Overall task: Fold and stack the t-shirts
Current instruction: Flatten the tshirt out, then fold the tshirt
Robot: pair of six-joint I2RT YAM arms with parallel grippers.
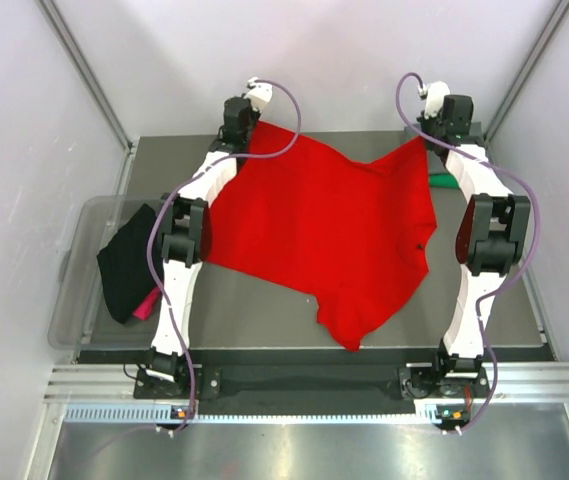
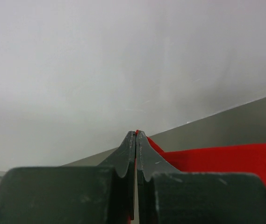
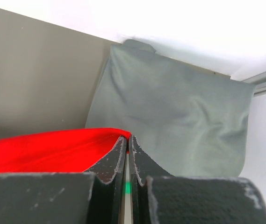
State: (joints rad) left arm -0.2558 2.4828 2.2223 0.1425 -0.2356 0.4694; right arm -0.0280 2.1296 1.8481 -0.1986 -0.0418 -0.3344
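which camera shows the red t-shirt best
Top external: it shows the whole red t-shirt spread over the table, pinched at two far corners by the left gripper and right gripper. Each wrist view shows only a red strip at its own shut fingertips.

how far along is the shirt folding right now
Done: a grey shirt lies flat, seemingly folded, at the far right, with a green edge beside it. In hand: the left tool and right tool are each shut on a far corner of the red t-shirt, which is spread but not yet folded. Left: the black shirt and magenta shirt sit bunched in the tub.
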